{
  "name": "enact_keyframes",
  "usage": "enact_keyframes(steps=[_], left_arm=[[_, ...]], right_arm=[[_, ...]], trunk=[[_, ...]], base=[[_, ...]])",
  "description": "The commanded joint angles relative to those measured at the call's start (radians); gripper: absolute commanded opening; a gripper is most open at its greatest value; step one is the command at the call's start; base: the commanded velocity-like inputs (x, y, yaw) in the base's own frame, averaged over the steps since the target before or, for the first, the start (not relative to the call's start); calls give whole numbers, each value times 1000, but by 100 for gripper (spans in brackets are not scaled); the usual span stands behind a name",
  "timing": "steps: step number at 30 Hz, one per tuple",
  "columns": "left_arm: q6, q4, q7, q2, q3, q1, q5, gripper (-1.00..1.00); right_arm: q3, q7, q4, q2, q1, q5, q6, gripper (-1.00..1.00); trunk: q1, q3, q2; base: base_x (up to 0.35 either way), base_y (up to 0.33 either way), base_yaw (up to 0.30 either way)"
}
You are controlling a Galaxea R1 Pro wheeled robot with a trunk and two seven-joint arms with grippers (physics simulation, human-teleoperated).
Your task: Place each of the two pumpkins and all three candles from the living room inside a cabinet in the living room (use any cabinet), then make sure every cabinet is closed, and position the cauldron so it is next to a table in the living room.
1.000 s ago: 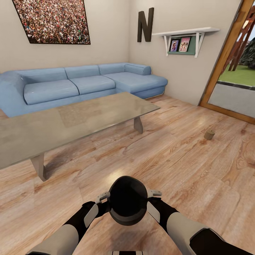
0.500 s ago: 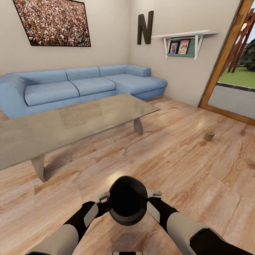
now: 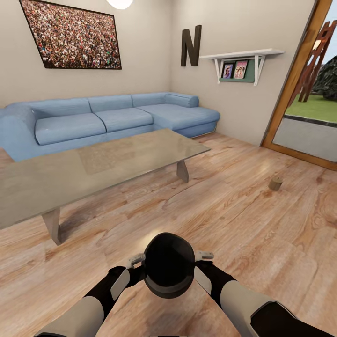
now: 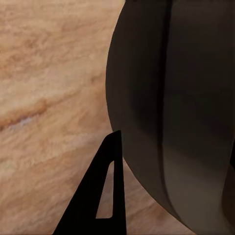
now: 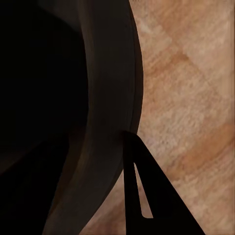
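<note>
Wooden floor (image 3: 243, 224) carries one candle (image 3: 275, 183) unstowed; both grippers clamp the cauldron (image 3: 169, 270), short of the table (image 3: 93, 164).

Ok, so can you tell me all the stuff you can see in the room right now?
Cauldron: one, black, held up between both hands, over the floor in front of the robot.
Candle: one, tan, on the floor at the right, near the doorway.
Table: one, grey, long and low, left of centre.
Sofa: one, blue, along the far wall behind the table.
Picture: one, a crowd, on the wall above the sofa.
Letter N: one, dark, on the wall.
Shelf: one, white, on the right wall.
Floor: wooden, light brown.
Left hand: one, against the cauldron's side.
Right hand: one, against its other side.
</note>
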Motion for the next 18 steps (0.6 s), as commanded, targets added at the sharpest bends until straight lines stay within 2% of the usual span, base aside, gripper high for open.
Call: enact_keyframes(steps=[1, 7, 18], left_arm=[[5, -1, 13, 2, -8, 1, -12, -100], [5, -1, 13, 1, -8, 1, -12, -100], [5, -1, 13, 0, -8, 1, -13, -100]], right_arm=[[-10, -7, -4, 0, -1, 15, 5, -100], [-10, -7, -4, 0, -2, 15, 5, -100], [-10, -7, -7, 0, -2, 15, 5, -100]], trunk=[[0, -1, 0], [0, -1, 0], [-5, 42, 2]], base=[[0, 0, 0], [0, 0, 0], [0, 0, 0]])
